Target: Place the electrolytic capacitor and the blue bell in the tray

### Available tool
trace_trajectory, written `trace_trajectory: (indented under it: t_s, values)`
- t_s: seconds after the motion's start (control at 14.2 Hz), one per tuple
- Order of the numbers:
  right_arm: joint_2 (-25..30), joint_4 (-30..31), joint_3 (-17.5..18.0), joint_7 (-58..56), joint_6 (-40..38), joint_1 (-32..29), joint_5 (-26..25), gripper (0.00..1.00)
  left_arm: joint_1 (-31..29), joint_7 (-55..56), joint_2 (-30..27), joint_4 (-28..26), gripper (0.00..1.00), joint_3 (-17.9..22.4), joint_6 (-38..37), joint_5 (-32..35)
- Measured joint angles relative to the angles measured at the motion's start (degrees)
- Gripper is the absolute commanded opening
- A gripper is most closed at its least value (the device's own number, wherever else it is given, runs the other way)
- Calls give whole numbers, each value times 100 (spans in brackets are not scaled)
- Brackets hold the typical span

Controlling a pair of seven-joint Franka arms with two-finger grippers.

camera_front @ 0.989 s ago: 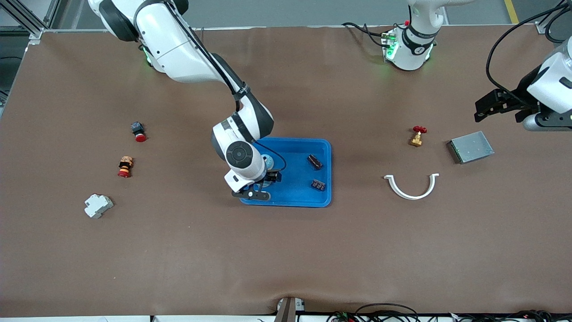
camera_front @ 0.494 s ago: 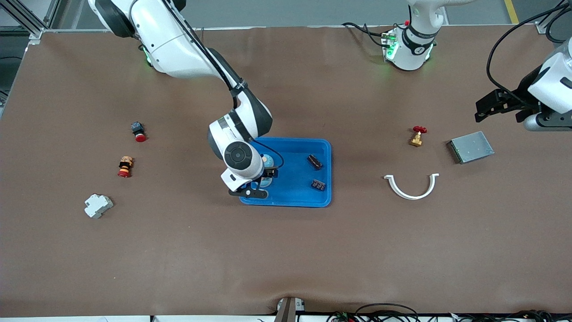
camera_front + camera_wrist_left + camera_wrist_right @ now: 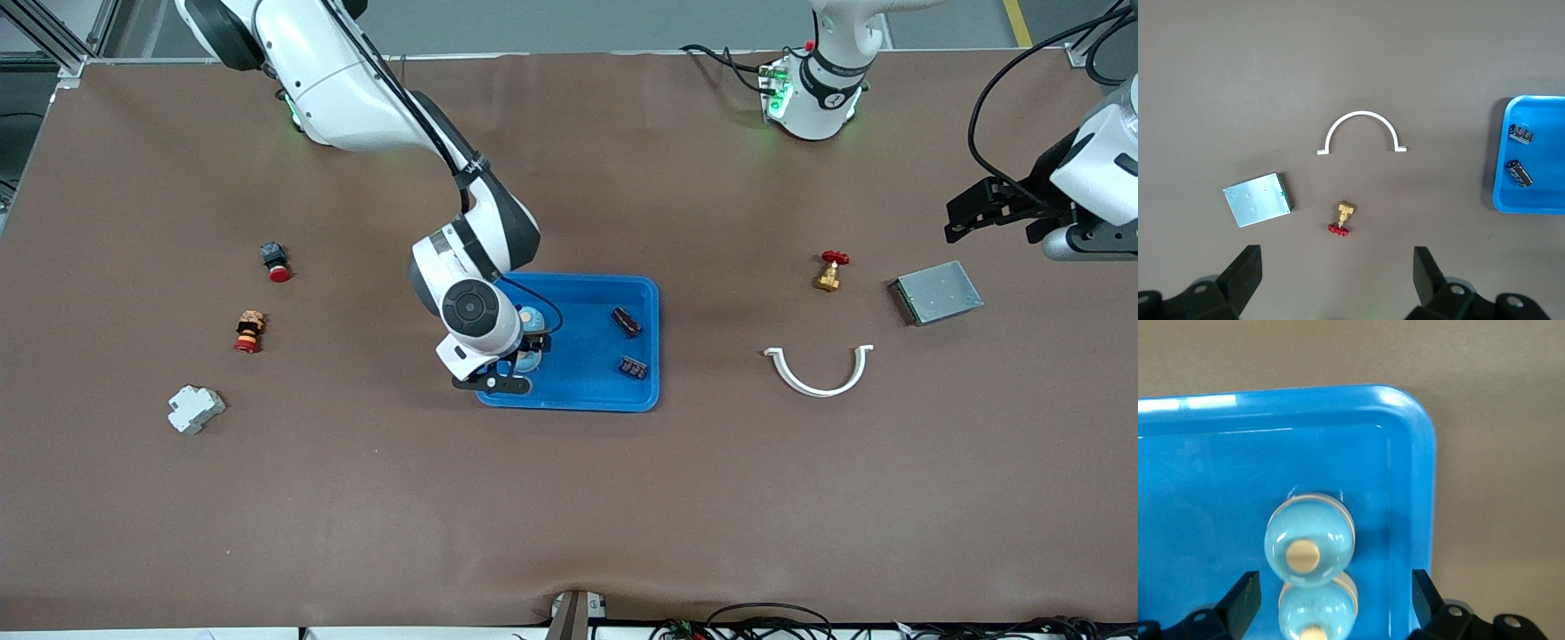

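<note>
Right wrist view is showing two blue bells (image 3: 1310, 537) standing upright, knobs up, in the tray (image 3: 1198, 487) under the right gripper's (image 3: 1331, 603) spread-apart fingers.

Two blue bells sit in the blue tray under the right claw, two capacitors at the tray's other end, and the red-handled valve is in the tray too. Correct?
Not quite. The red-handled valve lies on the table outside the tray, toward the left arm's end, as the front view shows. The rest holds: both blue bells sit under the open right claw, and two capacitors lie at the tray's other end.
</note>
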State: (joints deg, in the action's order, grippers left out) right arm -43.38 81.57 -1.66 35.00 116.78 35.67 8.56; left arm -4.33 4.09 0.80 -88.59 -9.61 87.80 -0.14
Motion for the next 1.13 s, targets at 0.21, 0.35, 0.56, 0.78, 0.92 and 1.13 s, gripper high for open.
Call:
trace_trajectory:
  t_s: [0.21,0.35,0.56,0.78,0.92,1.13]
  values:
    - [386,-7,-28,-240,-493,-127,0,100,-2,-5,0,0,100,13,0,0]
    - [636,-3,-28,-299,-750,-201,0,100,-2,-6,0,1,100,16,0,0]
    - [1035,0,-32,-314,-1325,-270,0,100,-1,-6,0,1,100,15,0,0]
    - [1551,31,-37,-537,-1922,-452,-1,100,28,-6,0,2,100,-8,0,0]
    - [1913,73,-40,-692,-2315,-607,-1,100,34,-5,0,3,100,-13,0,0]
    - [2459,266,-49,-1043,-2690,-847,-38,100,29,-5,0,6,100,-7,0,0]
